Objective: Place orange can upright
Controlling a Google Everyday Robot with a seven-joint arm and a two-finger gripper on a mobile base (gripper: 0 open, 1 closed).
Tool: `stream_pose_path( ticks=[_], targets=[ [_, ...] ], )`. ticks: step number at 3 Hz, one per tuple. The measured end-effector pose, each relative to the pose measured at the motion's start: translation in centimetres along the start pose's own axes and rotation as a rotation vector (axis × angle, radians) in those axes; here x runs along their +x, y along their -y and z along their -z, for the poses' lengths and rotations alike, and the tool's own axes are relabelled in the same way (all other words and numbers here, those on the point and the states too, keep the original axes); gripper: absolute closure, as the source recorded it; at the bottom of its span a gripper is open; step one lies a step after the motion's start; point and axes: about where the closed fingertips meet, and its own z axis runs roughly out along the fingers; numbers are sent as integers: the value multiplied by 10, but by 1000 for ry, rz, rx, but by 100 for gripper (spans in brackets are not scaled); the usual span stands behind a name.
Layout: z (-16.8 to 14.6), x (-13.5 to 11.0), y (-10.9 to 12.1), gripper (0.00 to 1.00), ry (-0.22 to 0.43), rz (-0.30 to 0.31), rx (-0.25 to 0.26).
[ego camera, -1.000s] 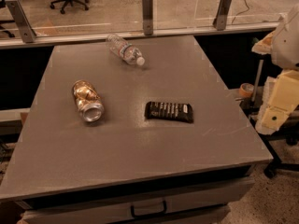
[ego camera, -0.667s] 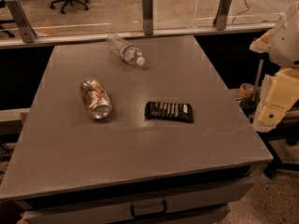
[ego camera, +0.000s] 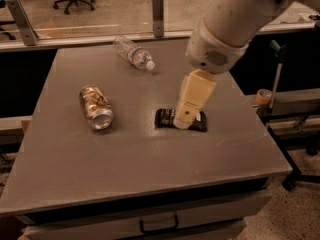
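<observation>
The orange can (ego camera: pixel 96 107) lies on its side on the grey table (ego camera: pixel 125 174), left of the middle, with its silver end facing the front. My gripper (ego camera: pixel 186 115) hangs from the cream arm over the middle of the table, well to the right of the can and not touching it. It sits in front of a dark snack packet and covers part of it.
A clear plastic water bottle (ego camera: pixel 132 53) with a white cap lies on its side at the back of the table. A dark snack packet (ego camera: pixel 165 119) lies flat at the middle right. A glass barrier with posts (ego camera: pixel 158 6) runs behind the table.
My arm has swung in from beyond the table's right edge to over the middle, above the dark packet. The can has rolled a little to the left; the bottle and packet stay where they were.
</observation>
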Motion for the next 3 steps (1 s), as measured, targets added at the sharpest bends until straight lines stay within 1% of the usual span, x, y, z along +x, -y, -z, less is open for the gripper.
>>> stream_pose_path(
  ticks=[1,2,3],
  targets=[
    [-33,-89,11,0,72,26,-4],
    [-33,-89,12,0,73,26,-4],
    [-54,-113,21,0,131,-46,-14]
  ],
)
